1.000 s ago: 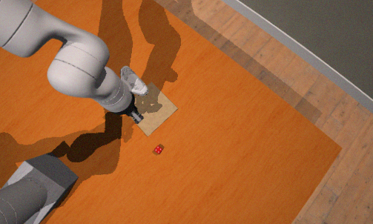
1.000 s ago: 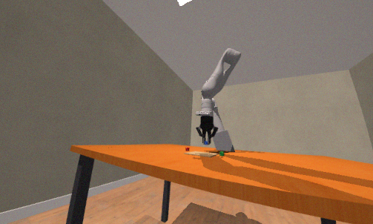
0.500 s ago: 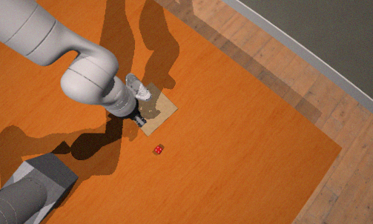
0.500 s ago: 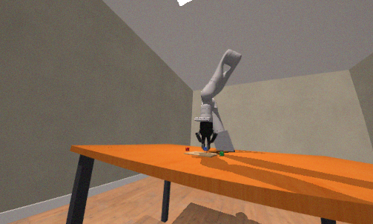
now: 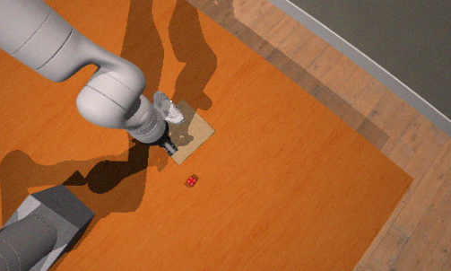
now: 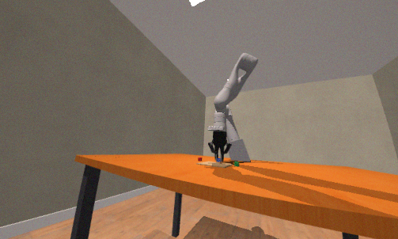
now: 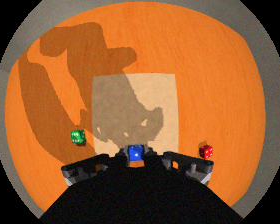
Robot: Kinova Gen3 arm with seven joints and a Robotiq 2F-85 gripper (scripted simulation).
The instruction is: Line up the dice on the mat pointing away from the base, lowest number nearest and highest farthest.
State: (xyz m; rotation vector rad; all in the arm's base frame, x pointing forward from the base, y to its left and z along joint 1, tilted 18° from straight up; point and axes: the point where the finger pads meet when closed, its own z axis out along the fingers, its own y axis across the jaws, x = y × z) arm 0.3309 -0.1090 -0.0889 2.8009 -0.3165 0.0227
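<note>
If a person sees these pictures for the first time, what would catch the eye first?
Most striking is the big pale grey robot arm bending over the bright orange wooden table. Its black gripper holds a small blue die low over the near edge of the square tan mat. A small red die lies on the table beside the mat, and a small green die on the other side.
</note>
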